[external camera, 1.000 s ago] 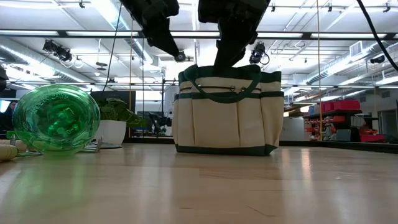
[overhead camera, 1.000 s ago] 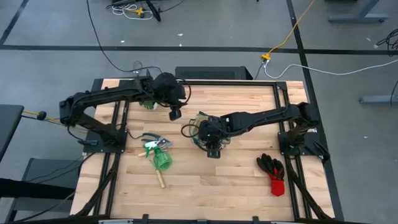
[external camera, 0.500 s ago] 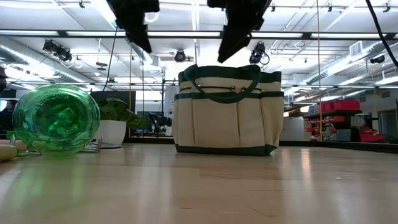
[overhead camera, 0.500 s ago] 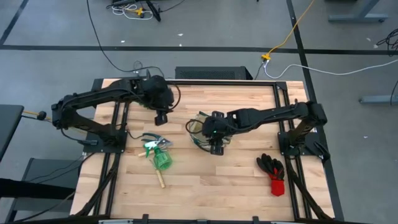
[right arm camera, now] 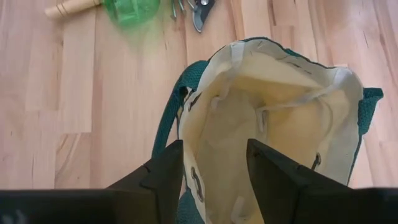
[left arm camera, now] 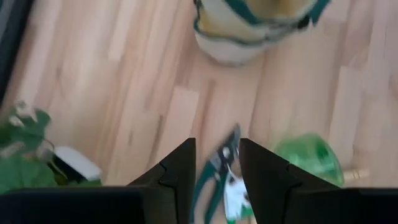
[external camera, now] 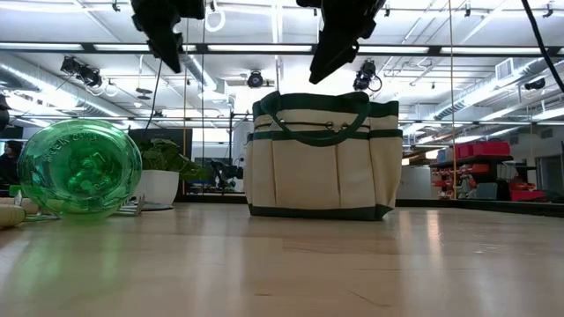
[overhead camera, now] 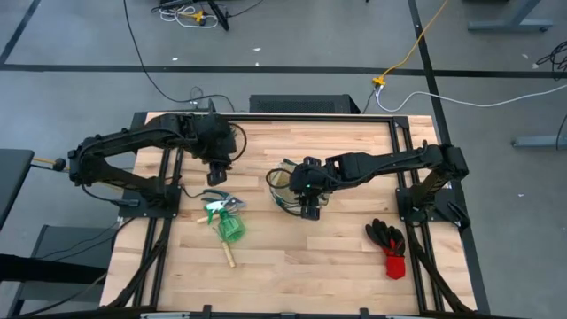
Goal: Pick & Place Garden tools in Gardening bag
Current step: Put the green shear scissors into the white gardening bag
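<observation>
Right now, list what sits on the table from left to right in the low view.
Wooden handle → green round item → potted plant → gardening bag. Both grippers hang above, out of this order.

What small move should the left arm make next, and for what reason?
Probably lower the left gripper straight down onto the shears. Its jaws are open and empty, the shears lie on the table right below them, and the bag looks empty inside.
</observation>
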Available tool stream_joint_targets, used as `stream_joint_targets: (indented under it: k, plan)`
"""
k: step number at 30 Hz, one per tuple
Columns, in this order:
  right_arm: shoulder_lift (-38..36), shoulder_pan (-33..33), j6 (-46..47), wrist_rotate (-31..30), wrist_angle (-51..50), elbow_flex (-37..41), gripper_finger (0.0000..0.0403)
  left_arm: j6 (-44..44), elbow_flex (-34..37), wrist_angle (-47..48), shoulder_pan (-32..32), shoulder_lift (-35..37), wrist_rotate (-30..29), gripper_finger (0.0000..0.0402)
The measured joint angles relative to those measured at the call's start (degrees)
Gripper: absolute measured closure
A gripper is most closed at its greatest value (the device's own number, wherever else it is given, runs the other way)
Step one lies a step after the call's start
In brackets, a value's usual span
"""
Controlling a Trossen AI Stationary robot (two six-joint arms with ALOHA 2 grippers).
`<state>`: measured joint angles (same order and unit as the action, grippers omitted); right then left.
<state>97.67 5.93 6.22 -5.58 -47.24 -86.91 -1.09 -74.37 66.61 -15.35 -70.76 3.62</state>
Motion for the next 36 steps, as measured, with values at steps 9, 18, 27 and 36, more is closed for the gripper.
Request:
stream_joint_targets:
  k: [9,18,27,36]
  plan:
    - [0.0,0.0,0.3,0.0,0.0,0.0,0.0224,0.0,5.5,3.9,2.4,0.3,0.2,0.0271]
    - [0.1,0.0,0.3,0.0,0.1,0.0,0.0224,-0.1,15.2,2.2,2.8,0.2,-6.2,0.0271]
    - [0.1,0.0,0.3,0.0,0.2,0.0,0.0224,-0.1,26.0,-5.8,2.7,0.2,-7.7,0.0271]
    - [0.1,0.0,0.3,0.0,0.7,0.0,0.0224,0.5,31.7,-12.4,2.7,0.2,-7.6,0.0271]
